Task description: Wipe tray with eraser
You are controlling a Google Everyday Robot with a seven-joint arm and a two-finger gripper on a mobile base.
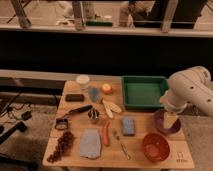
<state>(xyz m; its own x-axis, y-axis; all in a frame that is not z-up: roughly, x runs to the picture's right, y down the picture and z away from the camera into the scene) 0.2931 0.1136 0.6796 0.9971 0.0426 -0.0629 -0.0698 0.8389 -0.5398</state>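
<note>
Your gripper hung wide, holding nothing, over the purple bowl. The eraser lay well apart at ten o'clock from it, the tray near at eleven. You had one eraser, one tray, one sponge, and two bowls counting the red bowl.

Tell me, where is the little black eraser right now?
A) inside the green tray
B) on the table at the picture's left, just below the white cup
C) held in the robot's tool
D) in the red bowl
B: the eraser lies flat on the table below the white cup, well apart from the green tray; the tool hangs over the purple bowl at the far right.
</note>
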